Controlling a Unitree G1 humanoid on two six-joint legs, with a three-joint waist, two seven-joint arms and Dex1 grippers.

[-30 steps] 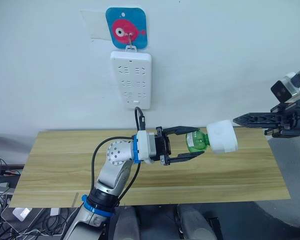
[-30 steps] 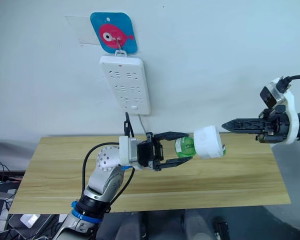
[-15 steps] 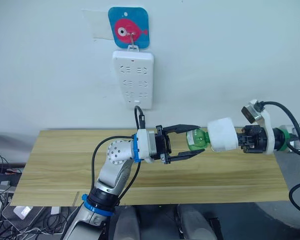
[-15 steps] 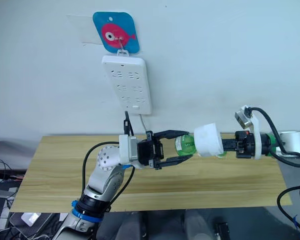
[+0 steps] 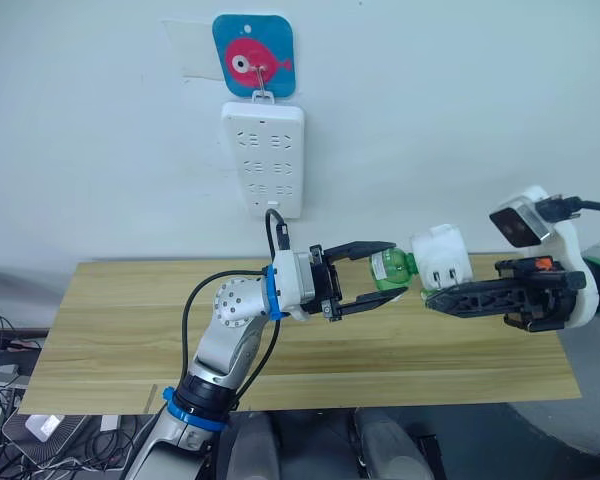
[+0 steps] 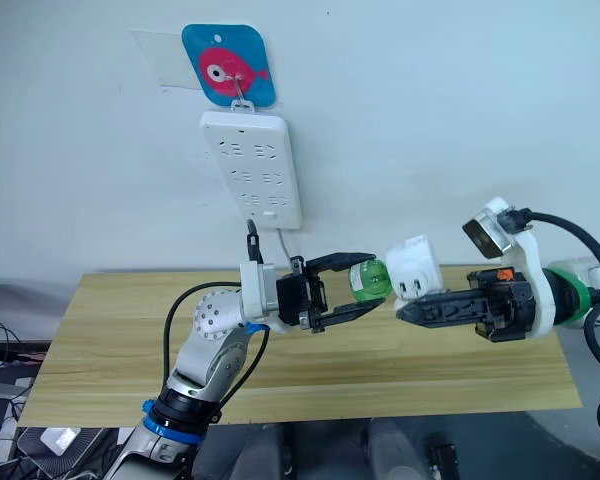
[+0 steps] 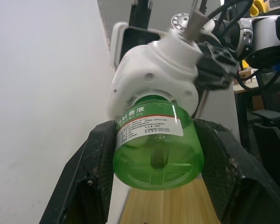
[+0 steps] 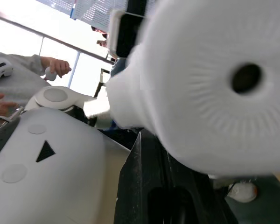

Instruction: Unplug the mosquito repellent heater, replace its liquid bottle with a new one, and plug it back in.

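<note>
At frame centre, the left tool (image 5: 380,288) clamps the green bottle (image 5: 389,271) while the right tool (image 5: 435,299), seemingly closed, pushes against the heater's side; unscrewing wants firm, coaxial grips.

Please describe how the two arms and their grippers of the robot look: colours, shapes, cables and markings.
The left arm is silver-grey with a perforated round joint, blue rings, a white wrist block and a black cable looping along it. The left gripper has two long black curved fingers. The right arm has a white shell, a green ring, a small orange mark and black cables; the right gripper has black ribbed fingers.
</note>
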